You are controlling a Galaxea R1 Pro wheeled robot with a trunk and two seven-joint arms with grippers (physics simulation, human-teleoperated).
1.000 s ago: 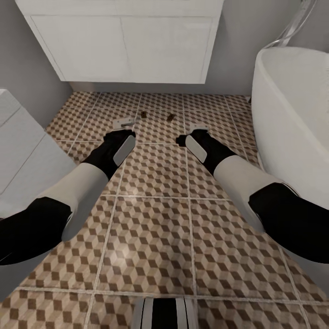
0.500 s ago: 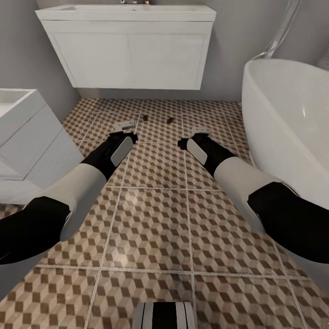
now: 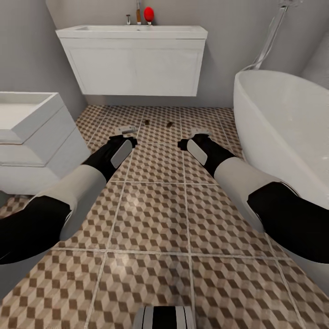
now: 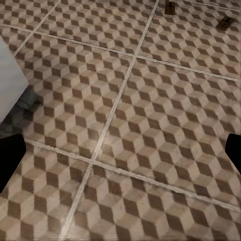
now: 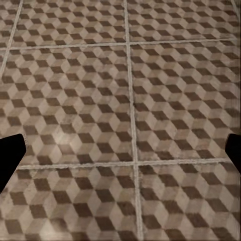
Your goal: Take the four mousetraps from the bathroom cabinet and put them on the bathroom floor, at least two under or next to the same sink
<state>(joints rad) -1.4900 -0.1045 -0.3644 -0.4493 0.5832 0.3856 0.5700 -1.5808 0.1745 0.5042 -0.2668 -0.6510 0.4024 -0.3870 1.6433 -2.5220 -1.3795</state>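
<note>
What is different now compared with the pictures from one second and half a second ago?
The head camera has tilted up or drawn back: the white sink top with its red object has come into view. The two mousetraps lie unmoved on the bathroom floor. The left hand and right hand stay open and empty.

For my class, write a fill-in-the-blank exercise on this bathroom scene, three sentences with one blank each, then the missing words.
1. Two mousetraps lie on the bathroom floor in front of the white ____ cabinet.
2. The white bathtub stands on the robot's ____ side.
3. The left gripper and right gripper are both ____ and hold nothing.

Missing words: sink; right; open
</note>
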